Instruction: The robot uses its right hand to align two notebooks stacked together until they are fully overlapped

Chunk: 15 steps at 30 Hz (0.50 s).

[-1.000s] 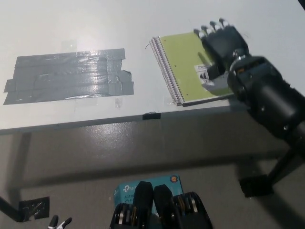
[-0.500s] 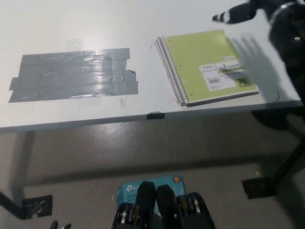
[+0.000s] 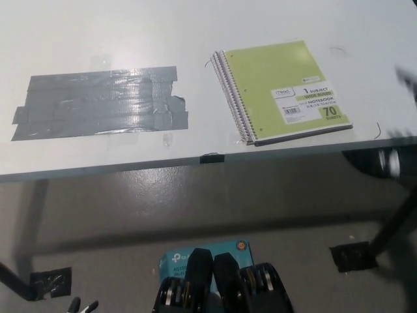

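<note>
At about two o'clock on the white surface (image 3: 195, 26) lie the notebooks (image 3: 283, 88), green cover up, spiral binding along the edge toward nine o'clock, the near corner close to the surface's front edge. Only one green cover shows, with a thin line of pages or a second cover beneath its lower edge, so the two look closely overlapped; whether they match exactly cannot be told. A white label with the number 70 sits at the cover's four o'clock corner. A second ago the black right hand (image 3: 407, 81) rested on top of that corner; half a second ago it had lifted off toward one o'clock; now it shows only as a dark blur at the three o'clock margin, clear of the notebooks, and whether it is spread or closed cannot be told. At nine o'clock a broad patch of grey tape (image 3: 98, 104) is stuck flat on the surface, unchanged. The white left hand (image 3: 81, 304) barely shows at seven o'clock, at the bottom margin; its state cannot be told.
</note>
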Motion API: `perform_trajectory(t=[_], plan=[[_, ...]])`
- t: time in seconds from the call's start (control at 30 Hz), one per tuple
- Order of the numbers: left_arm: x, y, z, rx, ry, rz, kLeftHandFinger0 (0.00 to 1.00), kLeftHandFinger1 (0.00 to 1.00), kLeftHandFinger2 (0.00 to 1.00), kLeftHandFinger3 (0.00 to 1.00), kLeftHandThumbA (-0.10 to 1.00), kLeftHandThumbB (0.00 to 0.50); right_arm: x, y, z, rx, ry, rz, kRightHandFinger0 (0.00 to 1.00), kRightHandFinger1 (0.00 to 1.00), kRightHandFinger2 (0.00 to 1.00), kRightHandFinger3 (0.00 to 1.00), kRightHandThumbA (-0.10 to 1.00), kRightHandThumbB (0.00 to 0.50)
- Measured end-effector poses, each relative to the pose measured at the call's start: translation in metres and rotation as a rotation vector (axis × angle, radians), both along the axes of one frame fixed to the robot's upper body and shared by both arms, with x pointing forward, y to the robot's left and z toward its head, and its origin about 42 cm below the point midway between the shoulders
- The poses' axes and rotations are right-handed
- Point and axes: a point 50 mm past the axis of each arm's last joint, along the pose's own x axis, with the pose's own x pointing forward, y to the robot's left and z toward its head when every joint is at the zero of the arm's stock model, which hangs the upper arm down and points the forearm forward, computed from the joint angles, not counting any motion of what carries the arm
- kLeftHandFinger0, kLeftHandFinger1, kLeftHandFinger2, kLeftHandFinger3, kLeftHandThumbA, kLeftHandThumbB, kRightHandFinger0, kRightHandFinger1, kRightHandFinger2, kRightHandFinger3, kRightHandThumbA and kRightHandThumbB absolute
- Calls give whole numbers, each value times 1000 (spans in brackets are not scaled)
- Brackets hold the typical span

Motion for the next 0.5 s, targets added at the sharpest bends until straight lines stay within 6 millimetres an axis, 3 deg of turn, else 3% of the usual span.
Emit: perform_trajectory(t=[0.03, 0.1, 0.17, 0.2, 0.23, 0.3, 0.37, 0.43, 0.5], plan=[[0, 0, 0, 0, -1, 0, 248, 431, 534, 1000, 1000, 500, -15, -2, -18, 37, 44, -19, 1000, 1000, 1000, 1000, 1000, 90], [2, 0, 1, 0, -4, -1, 335, 495, 633, 1000, 1000, 500, -50, -7, -57, 122, 147, -68, 1000, 1000, 1000, 1000, 1000, 74], [3, 0, 1, 0, -6, -2, 381, 537, 671, 1000, 1000, 500, -82, -7, -92, 202, 234, -108, 1000, 1000, 1000, 1000, 1000, 91], [3, 0, 1, 0, -6, -2, 428, 569, 691, 1000, 1000, 500, -94, -6, -106, 226, 267, -119, 1000, 1000, 1000, 1000, 1000, 125], [4, 0, 2, 0, -8, -2, 450, 590, 731, 1000, 1000, 500, -107, -5, -123, 250, 310, -135, 1000, 1000, 1000, 1000, 1000, 121], [7, -1, 3, 0, -13, -4, 474, 601, 743, 1000, 1000, 500, -122, -6, -148, 272, 373, -160, 1000, 1000, 1000, 1000, 1000, 130], [9, -1, 4, 1, -20, -6, 539, 628, 765, 1000, 1000, 500, -135, -12, -181, 277, 461, -196, 1000, 1000, 1000, 1000, 1000, 78], [13, -1, 6, 6, -27, -8, 489, 595, 753, 1000, 1000, 500, -143, -18, -209, 265, 539, -210, 1000, 1000, 1000, 1000, 986, 101], [17, -1, 8, 11, -36, -9, 491, 600, 755, 1000, 1000, 500, -147, -24, -218, 259, 558, -225, 1000, 1000, 1000, 1000, 997, 100]])
